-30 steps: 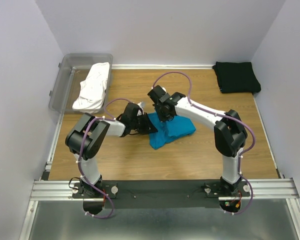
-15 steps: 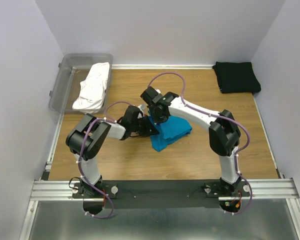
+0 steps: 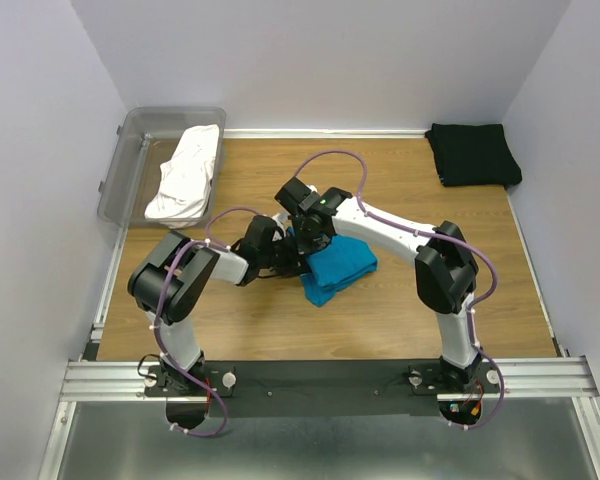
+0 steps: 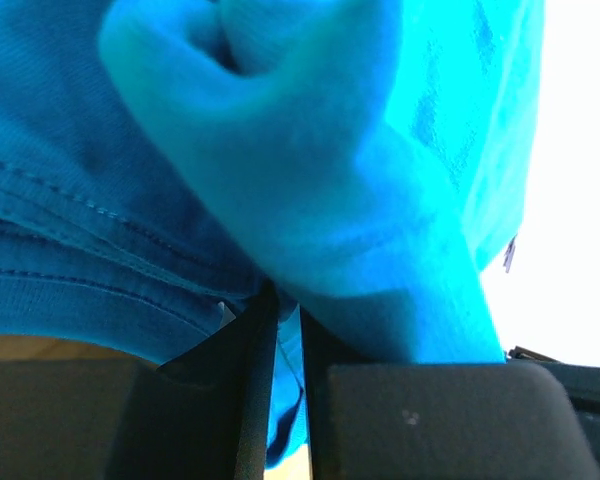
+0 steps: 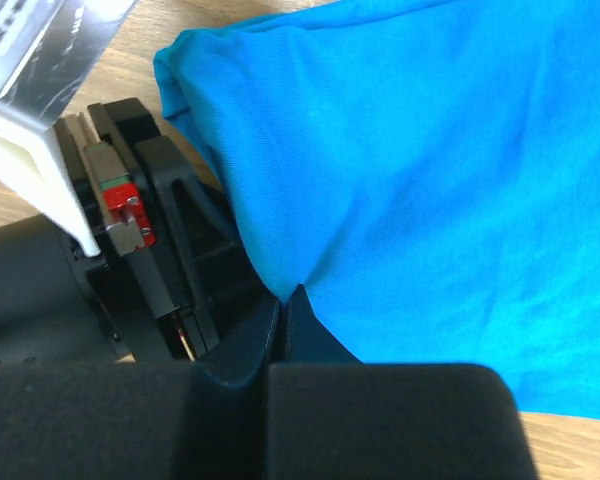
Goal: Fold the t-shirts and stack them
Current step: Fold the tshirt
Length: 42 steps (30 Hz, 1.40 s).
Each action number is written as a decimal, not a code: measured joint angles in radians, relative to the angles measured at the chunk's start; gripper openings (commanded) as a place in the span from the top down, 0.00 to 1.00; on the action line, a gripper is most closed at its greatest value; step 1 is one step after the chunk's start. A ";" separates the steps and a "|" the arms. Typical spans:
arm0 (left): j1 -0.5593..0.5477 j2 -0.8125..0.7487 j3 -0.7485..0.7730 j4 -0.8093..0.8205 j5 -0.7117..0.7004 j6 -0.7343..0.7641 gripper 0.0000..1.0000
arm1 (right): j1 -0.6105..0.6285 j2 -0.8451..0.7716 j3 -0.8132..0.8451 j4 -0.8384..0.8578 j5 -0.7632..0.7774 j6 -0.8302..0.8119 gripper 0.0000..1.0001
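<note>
The teal-blue t-shirt [image 3: 340, 268] is lying bunched in the middle of the wooden counter [image 3: 410, 320], and both arms are reaching in over its left edge. The left tool [image 4: 288, 312] is coming at it from the left, low to the counter, with its fingers drawn almost together on a fold of teal cloth. A thick roll of the shirt is bulging out above them in the left wrist view. The right tool [image 5: 283, 300] is bending in from the far right side, and its fingers are pinching tight on the shirt's edge right beside the left tool, so the two are nearly touching. From the right wrist camera the shirt is spreading smooth across the counter to the right, with bare wood showing along its near and far edges. At the far left corner the clear grey plastic tub [image 3: 130, 165] is sitting at the counter's edge, holding the white t-shirt [image 3: 188, 175], which is lying crumpled lengthwise along the tub's right side. The black t-shirt [image 3: 472, 153] is resting folded flat at the far right corner of the counter, well apart from the arms.
</note>
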 measured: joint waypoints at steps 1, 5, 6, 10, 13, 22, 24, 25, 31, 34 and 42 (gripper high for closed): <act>0.000 -0.008 -0.006 -0.001 -0.003 -0.002 0.75 | 0.000 0.000 0.000 0.000 -0.002 0.006 0.99; -0.002 -0.043 -0.019 -0.003 -0.019 -0.002 0.74 | 0.000 0.000 -0.003 0.001 -0.016 0.024 0.99; -0.002 -0.053 -0.021 -0.003 -0.023 -0.002 0.74 | 0.000 -0.002 -0.007 0.005 -0.020 0.026 1.00; -0.002 -0.071 -0.027 -0.007 -0.029 -0.002 0.73 | -0.001 -0.013 -0.024 0.018 -0.032 0.035 0.99; -0.002 -0.074 -0.036 -0.011 -0.029 -0.004 0.73 | -0.001 -0.024 -0.045 0.037 -0.048 0.043 0.99; -0.002 -0.172 -0.082 -0.053 -0.072 -0.005 0.73 | -0.001 -0.045 -0.081 0.061 -0.076 0.054 0.99; -0.002 -0.197 -0.091 -0.064 -0.082 -0.005 0.73 | -0.001 -0.053 -0.088 0.061 -0.077 0.053 1.00; -0.002 -0.209 -0.098 -0.067 -0.087 -0.005 0.74 | -0.001 -0.055 -0.090 0.061 -0.077 0.053 1.00; -0.002 -0.271 -0.135 -0.084 -0.117 -0.007 0.84 | -0.001 -0.060 -0.099 0.065 -0.080 0.053 1.00; -0.002 -0.261 -0.151 -0.082 -0.124 -0.011 0.88 | -0.001 -0.061 -0.102 0.068 -0.083 0.052 0.99; -0.002 -0.174 -0.181 -0.013 -0.124 -0.042 0.89 | -0.001 -0.077 -0.132 0.090 -0.113 0.050 0.99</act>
